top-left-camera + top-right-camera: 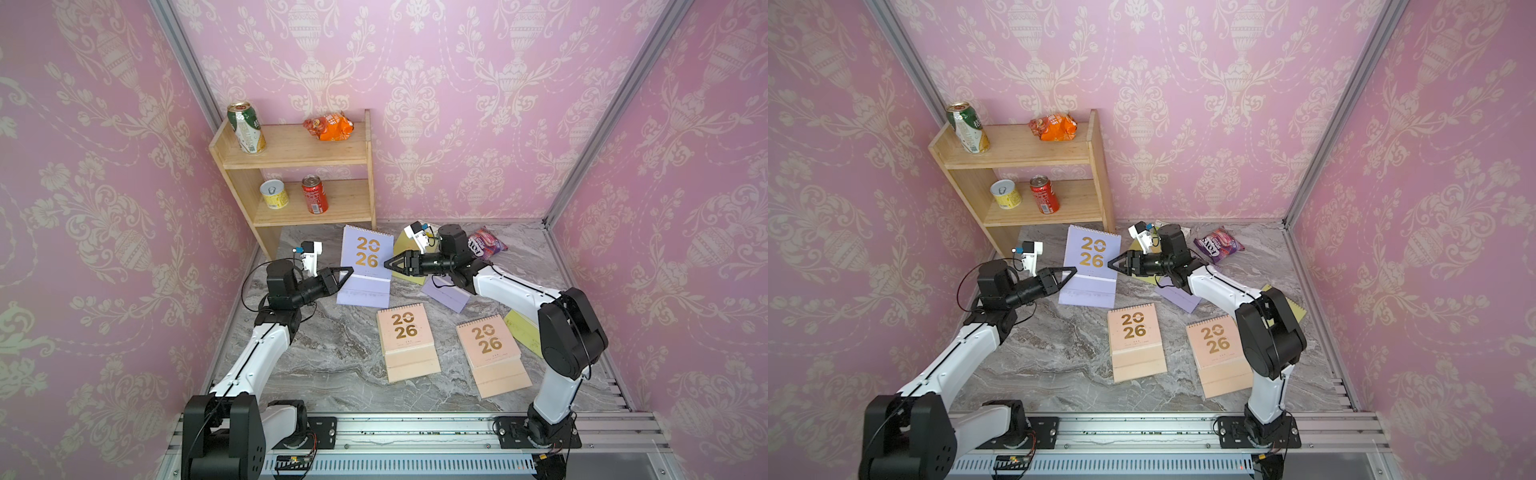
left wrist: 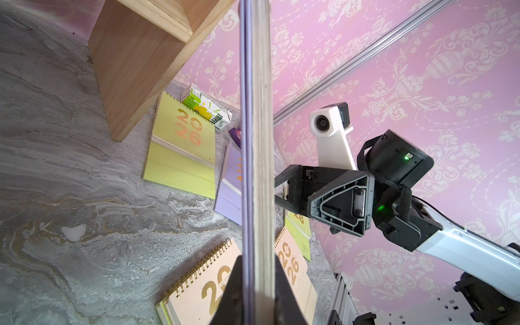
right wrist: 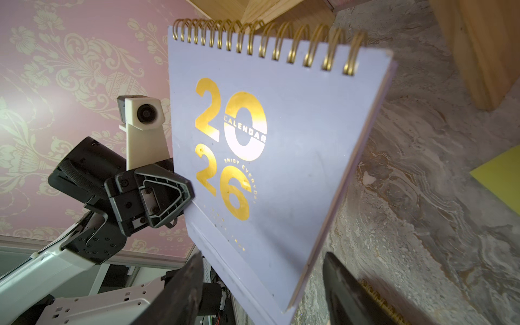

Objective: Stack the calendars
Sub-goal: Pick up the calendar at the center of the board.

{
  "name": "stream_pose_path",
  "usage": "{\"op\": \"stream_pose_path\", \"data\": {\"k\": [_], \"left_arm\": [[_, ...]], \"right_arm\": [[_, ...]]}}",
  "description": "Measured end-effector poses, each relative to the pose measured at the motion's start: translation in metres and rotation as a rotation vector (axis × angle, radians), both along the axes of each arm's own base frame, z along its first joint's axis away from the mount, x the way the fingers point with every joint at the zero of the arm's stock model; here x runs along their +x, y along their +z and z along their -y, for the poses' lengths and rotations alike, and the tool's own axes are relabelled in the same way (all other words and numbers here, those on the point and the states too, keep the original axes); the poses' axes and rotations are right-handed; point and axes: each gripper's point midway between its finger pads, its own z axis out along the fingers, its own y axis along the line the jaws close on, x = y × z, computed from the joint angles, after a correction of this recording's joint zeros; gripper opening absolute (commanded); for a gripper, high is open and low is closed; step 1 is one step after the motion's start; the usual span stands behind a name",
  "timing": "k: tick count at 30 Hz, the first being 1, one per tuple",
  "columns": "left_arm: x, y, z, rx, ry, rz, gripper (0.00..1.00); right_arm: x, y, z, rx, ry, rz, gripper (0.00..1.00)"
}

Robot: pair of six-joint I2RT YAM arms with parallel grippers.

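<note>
A lilac calendar (image 1: 365, 257) (image 1: 1092, 257) with gold "2026" hangs tilted above the table, and my left gripper (image 1: 349, 272) (image 2: 257, 261) is shut on its left edge (image 2: 256, 112). My right gripper (image 1: 388, 264) (image 3: 261, 259) is open at the opposite edge. Its jaws stand apart on either side of the calendar's corner (image 3: 289, 281). Two peach calendars (image 1: 405, 328) (image 1: 488, 340) lie flat nearer the front. A second lilac calendar (image 1: 446, 297) and a yellow-green calendar (image 1: 521, 330) lie partly hidden under the right arm. Another yellow-green calendar (image 2: 183, 146) lies by the shelf.
A wooden shelf (image 1: 299, 166) with cans and an orange packet stands at the back left, close to the held calendar. A purple snack packet (image 1: 484, 243) lies at the back right. A green-white carton (image 2: 206, 111) rests by the back wall. Pink walls enclose three sides.
</note>
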Motion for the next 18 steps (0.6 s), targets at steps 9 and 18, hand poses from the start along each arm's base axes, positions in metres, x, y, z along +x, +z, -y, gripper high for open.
{"op": "stream_pose_path", "data": {"k": [9,18], "left_arm": [[0.0002,0.0074,0.0017,-0.027,0.002,0.036,0.0],[-0.0023,0.0093,0.0064,-0.044,-0.015,0.039,0.0]], "right_arm": [[0.0057,0.0088,-0.0011,0.057,0.0,0.001,0.66],[0.0054,0.0014,-0.0015,0.058,-0.001,-0.007,0.66]]}}
